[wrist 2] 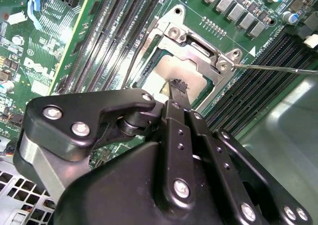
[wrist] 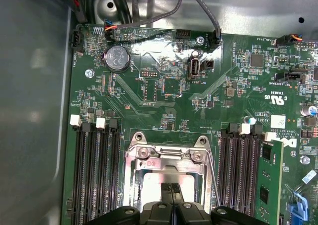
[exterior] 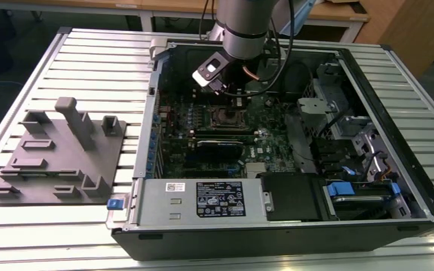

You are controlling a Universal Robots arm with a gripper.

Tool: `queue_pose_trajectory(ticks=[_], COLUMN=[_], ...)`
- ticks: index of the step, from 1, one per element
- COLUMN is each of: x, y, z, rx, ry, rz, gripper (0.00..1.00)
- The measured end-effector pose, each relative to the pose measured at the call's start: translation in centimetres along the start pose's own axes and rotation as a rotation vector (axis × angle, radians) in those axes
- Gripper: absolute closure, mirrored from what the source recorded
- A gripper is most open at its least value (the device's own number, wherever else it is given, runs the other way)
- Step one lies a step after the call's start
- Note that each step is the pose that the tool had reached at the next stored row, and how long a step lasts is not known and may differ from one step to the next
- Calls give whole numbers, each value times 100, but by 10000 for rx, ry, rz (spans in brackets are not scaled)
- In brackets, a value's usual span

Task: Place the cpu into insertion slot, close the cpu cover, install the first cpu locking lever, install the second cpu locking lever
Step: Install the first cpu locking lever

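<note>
Pincer [wrist 2: 178, 86], closed, hides part of the cpu [wrist 2: 174, 67].

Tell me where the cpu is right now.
In the first wrist view the cpu lies in the insertion slot, between the two banks of black memory slots, directly beneath the shut fingers.

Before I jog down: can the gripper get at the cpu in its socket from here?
Probably yes. The gripper hangs directly over the cpu, jaws shut, tips at its silver top; nothing lies between them. The memory slots stand off to the sides.
</note>
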State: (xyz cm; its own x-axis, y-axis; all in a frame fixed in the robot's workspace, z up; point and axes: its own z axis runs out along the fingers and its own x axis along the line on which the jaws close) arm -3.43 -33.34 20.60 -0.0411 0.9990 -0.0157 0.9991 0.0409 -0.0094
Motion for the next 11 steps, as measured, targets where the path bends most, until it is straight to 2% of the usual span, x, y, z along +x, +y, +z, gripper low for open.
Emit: queue_pose_trajectory(ticks=[6, 11], x=[0, -1], y=[1, 0], z=[-12, -53], rx=[0, 0], ry=[0, 0], rz=[0, 0], gripper=[90, 90])
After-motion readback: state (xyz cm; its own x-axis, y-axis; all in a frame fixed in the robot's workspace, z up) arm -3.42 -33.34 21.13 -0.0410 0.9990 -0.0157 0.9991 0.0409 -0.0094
